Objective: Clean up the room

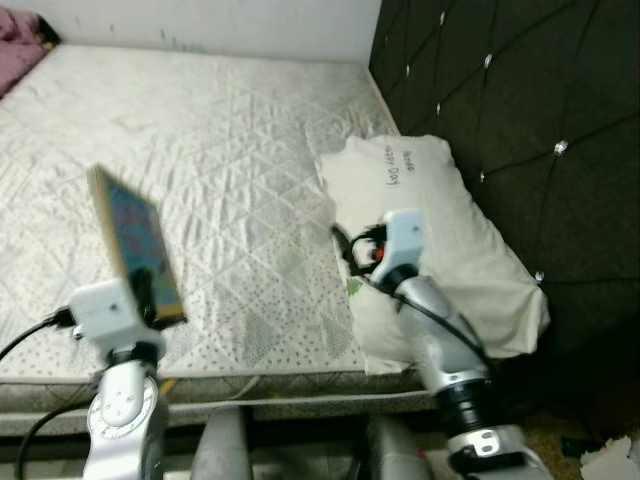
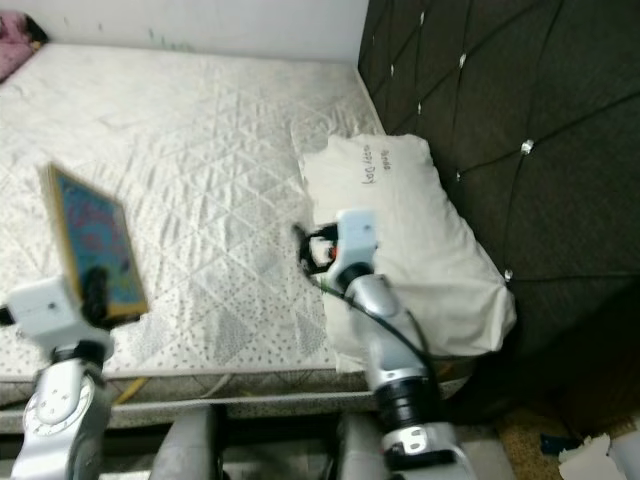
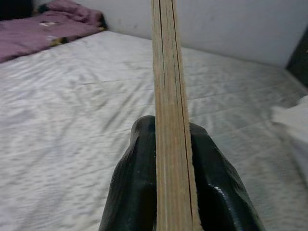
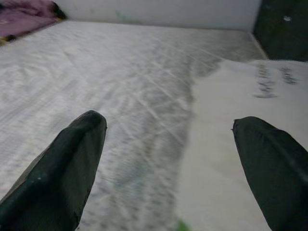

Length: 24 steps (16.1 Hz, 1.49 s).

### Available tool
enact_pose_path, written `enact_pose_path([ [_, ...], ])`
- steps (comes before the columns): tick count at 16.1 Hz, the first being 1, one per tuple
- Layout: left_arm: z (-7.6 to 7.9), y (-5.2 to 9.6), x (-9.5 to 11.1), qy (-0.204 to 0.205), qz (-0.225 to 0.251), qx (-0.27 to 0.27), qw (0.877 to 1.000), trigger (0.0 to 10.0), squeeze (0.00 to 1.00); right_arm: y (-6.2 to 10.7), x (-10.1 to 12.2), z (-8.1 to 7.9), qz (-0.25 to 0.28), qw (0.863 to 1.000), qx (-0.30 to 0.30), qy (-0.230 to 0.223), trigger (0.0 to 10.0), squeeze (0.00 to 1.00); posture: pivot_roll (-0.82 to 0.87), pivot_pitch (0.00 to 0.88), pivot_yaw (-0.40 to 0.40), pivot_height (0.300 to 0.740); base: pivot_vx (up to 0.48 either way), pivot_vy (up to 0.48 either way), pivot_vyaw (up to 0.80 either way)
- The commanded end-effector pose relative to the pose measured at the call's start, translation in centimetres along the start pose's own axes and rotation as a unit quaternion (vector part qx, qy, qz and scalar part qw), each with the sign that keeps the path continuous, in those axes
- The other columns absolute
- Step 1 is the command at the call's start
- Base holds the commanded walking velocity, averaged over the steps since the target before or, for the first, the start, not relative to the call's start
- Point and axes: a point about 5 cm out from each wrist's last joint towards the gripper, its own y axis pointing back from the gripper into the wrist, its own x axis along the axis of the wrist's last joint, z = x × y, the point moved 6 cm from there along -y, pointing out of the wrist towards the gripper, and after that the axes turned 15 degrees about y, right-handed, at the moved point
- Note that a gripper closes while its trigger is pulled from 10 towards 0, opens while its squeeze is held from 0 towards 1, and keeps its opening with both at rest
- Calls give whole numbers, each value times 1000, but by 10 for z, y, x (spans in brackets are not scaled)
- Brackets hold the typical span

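Quilted mattress (image 1: pixel 230 150), pillow (image 1: pixel 440 230) at 3 o'clock by headboard (image 1: pixel 520 110). Left gripper (image 3: pixel 171 168) clamped on thin board (image 1: pixel 135 240), 8 o'clock. Right gripper (image 4: pixel 168 159) spread wide at pillow's edge.

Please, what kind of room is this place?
Most likely a bedroom. A bare quilted mattress fills the view, a white pillow lies against a dark tufted headboard, and purple bedding sits at the far corner. The left hand holds a thin board.
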Motion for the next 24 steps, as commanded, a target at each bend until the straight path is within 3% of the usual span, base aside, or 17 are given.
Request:
enact_pose_path([
  [1, 8, -1, 3, 16, 3, -12, 1000, 10000, 0, 2, 2, 7, 4, 1000, -6, 0, 10000, 0, -7, 0, -68, 635, 0, 0, 0],
  [4, 11, -11, -5, 36, -20, -14, 999, 10000, 0, 2, 3, 10, 3, 1000, -5, 5, 10000, 0, -25, 0, -77, 615, 0, 0, 0],
  [8, 17, -32, 0, 41, -5, -12, 999, 10000, 0, 4, 7, 20, 9, 1000, -8, 21, 10000, 0, -59, 0, -94, 570, 0, 0, 0],
  [15, 15, -53, 9, 66, 15, 1, 998, 10000, 0, 5, 8, 29, 5, 999, -11, 38, 10000, 0, -72, 0, -105, 570, 0, 0, 0],
  [19, 16, -65, -5, 122, -31, 11, 992, 10000, 0, 6, 9, 33, 6, 999, -15, 45, 10000, 0, -81, 0, -108, 542, 0, 0, 0],
  [21, 16, -72, -2, 141, -30, 11, 990, 10000, 0, 9, 9, 41, 4, 999, -21, 50, 10000, 0, -95, 0, -112, 542, 0, 0, 0],
  [24, 26, -90, -9, 168, -73, -9, 983, 10000, 0, 17, 8, 54, 0, 997, -27, 73, 10000, 0, -123, 0, -120, 542, 0, 0, 0],
])
